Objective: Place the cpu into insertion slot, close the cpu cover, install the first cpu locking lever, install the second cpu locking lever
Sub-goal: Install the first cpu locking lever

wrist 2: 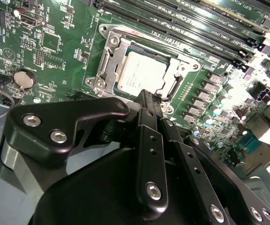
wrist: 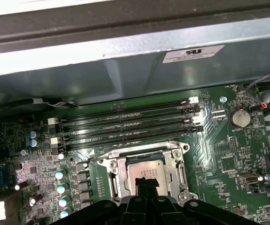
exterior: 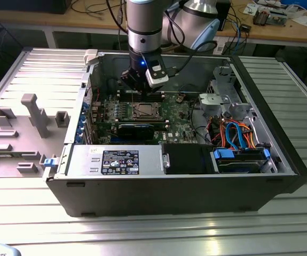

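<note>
Assembly midway: we found the cpu lying in the insertion slot, the cpu cover apparently lowered around it; the levers' latching we could not judge. The gripper, fingers pressed together and empty, hovered at the cpu's edge.

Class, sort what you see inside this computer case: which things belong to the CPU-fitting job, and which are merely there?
Job:
cpu
cpu cover
insertion slot
gripper

Merely there:
memory slots
coin battery
blue cables
</note>
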